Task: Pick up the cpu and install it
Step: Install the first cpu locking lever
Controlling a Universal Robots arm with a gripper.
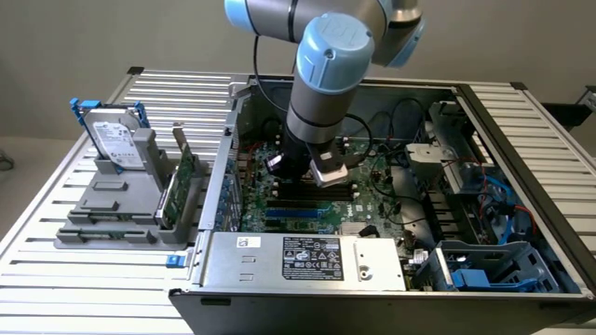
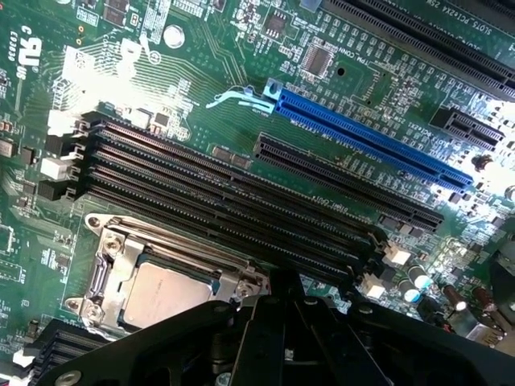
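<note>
The cpu (image 2: 165, 293) is a small silver square lying flat inside the metal-framed socket (image 2: 100, 265) on the green motherboard (image 2: 201, 96). My gripper (image 2: 283, 296) is a black mass right beside the socket's corner, shut, with nothing visible between its fingers. In the exterior view the arm (image 1: 322, 91) reaches straight down into the open computer case (image 1: 521, 139), and the gripper (image 1: 296, 174) hangs low over the middle of the motherboard (image 1: 373, 202).
Black memory slots (image 2: 225, 201) and a blue card slot (image 2: 370, 145) run beside the socket. A silver power supply (image 1: 308, 259) fills the case's near side. On the exterior view's left, a grey holder (image 1: 112, 209) carries an upright hard drive (image 1: 116, 143) and a green card (image 1: 181, 174).
</note>
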